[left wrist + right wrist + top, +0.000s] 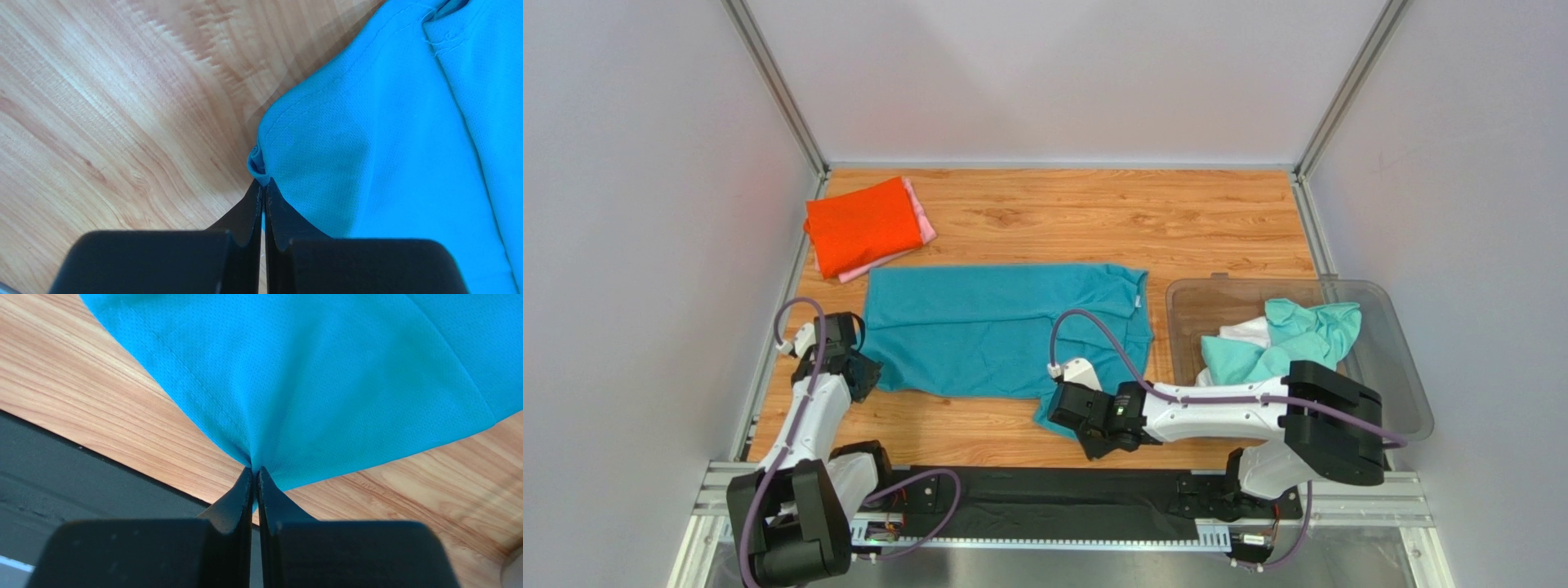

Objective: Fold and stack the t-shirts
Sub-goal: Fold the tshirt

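Teal t-shirt (995, 328) pinched at both near corners.
My left hand (264, 184) and right hand (255, 470) clamp it; I should keep it low, pulling slightly toward the table's near edge.

The wooden table (1075, 221) holds a teal t-shirt (989, 325), a folded orange-and-pink stack (864, 227) and a clear bin (1396, 355).

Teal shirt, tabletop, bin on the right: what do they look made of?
Teal shirt: matte knit cloth, perhaps sports mesh; fine dotted texture, stitched hem.
Tabletop: wood or wood-look laminate, faint sheen; grain lines.
Bin: clear, slightly frosted plastic; see-through walls.
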You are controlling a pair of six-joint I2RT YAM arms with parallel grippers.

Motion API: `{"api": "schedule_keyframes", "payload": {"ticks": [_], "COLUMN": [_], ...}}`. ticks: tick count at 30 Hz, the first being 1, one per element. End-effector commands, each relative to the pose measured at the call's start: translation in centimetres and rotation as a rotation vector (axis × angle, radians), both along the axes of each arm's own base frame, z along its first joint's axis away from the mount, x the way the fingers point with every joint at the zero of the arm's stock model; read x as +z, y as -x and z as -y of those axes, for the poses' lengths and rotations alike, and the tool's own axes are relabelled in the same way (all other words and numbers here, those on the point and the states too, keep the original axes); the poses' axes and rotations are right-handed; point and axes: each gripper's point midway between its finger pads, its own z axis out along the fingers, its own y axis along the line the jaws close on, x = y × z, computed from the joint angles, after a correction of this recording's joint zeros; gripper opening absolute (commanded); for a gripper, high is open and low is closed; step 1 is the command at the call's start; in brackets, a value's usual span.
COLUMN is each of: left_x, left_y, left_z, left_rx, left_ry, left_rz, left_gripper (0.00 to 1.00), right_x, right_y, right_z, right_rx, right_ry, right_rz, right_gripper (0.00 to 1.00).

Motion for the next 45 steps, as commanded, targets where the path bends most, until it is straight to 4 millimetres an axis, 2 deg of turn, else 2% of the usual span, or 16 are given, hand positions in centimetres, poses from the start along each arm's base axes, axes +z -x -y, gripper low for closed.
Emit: {"api": "schedule_keyframes", "payload": {"ticks": [1, 5, 7, 11, 16, 20, 24, 27, 37, 44, 45], "left_x": [-0.2, 0.1, 0.6, 1.6, 2.9, 3.5, 4.1, 5.2, 6.7, 7.1, 6.6], "left_y": [1.3, 2.1, 2.3, 2.2, 1.4, 0.8, 0.0, -1.0, -3.3, -5.7, -6.0], "left_z": [-0.2, -0.3, -0.6, -0.4, -0.4, -0.5, -0.7, -0.8, -0.8, -1.2, -1.1], "left_rx": [0.013, 0.043, 0.076, 0.083, 0.076, 0.06, 0.046, 0.024, -0.015, -0.046, -0.054], "left_ry": [-0.01, -0.023, -0.038, -0.029, -0.025, -0.022, -0.022, -0.025, -0.01, -0.01, 0.003], "left_rz": [-0.027, -0.004, 0.022, 0.071, 0.09, 0.062, 0.035, 0.047, 0.037, 0.012, -0.005], "left_gripper": [0.0, 0.0, 0.0, 0.0, 0.0, 0.0, 0.0, 0.0, 0.0, 0.0, 0.0], "right_x": [0.0, 1.5, 2.1, 3.3, 6.1, 9.4, 11.1, 12.3, 14.8, 14.7, 14.7], "right_y": [1.6, 3.4, 3.7, 2.6, -0.5, -3.2, -6.5, -8.2, -13.5, -16.5, -16.9], "right_z": [0.3, -1.0, -1.3, -0.8, 0.4, 0.7, 2.2, 2.6, 2.3, 1.9, 1.9], "right_rx": [-0.01, 0.034, 0.041, 0.005, -0.055, -0.067, -0.123, -0.139, -0.102, -0.074, -0.07], "right_ry": [-0.034, -0.108, -0.113, -0.099, -0.101, -0.155, -0.159, -0.169, -0.185, -0.172, -0.172], "right_rz": [-0.043, -0.072, -0.067, -0.014, 0.085, 0.167, 0.209, 0.233, 0.275, 0.237, 0.235], "right_gripper": [0.0, 0.0, 0.0, 0.0, 0.0, 0.0, 0.0, 0.0, 0.0, 0.0, 0.0]}}
